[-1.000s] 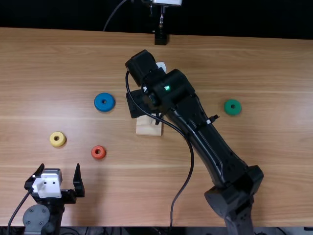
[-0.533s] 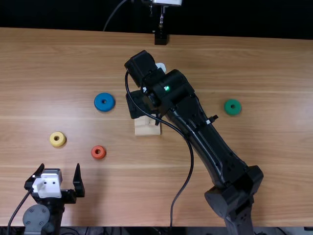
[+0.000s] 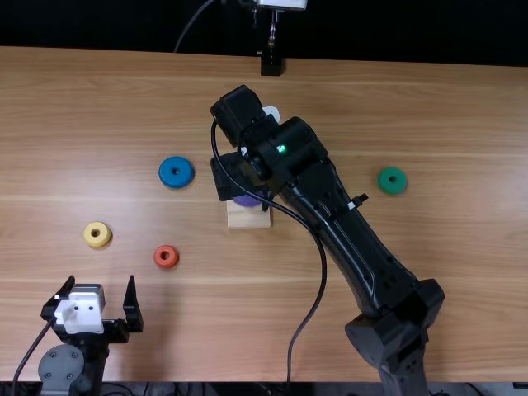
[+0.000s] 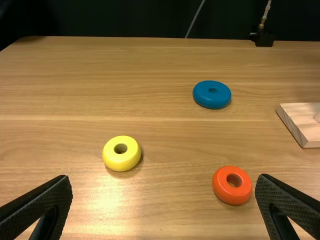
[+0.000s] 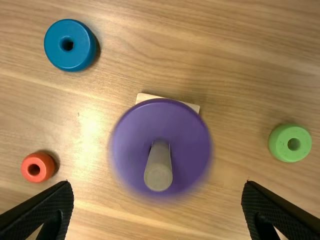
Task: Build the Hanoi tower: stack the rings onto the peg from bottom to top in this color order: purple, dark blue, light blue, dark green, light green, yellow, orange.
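Circling the pale wooden peg [image 5: 158, 170], the round purple ring [image 5: 131, 142] is starting the tower; right claw [image 5: 158, 185] gaping, loose coloured rings [image 3: 176, 172] are waiting.

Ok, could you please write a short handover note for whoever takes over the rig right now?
Left gripper: open and empty, near the table's near-left corner.
Right gripper: jaws apart, above the round wooden peg.
Done: the large purple ring is around the peg; whether it is fully seated, I can't tell.
Loose left of the square wooden base: round blue ring (shade uncertain), small yellow ring, small orange ring.
Loose to its right: light green ring, with the dark green ring farther out.
Left to stack: dark blue, light blue, dark green, light green, yellow, orange.
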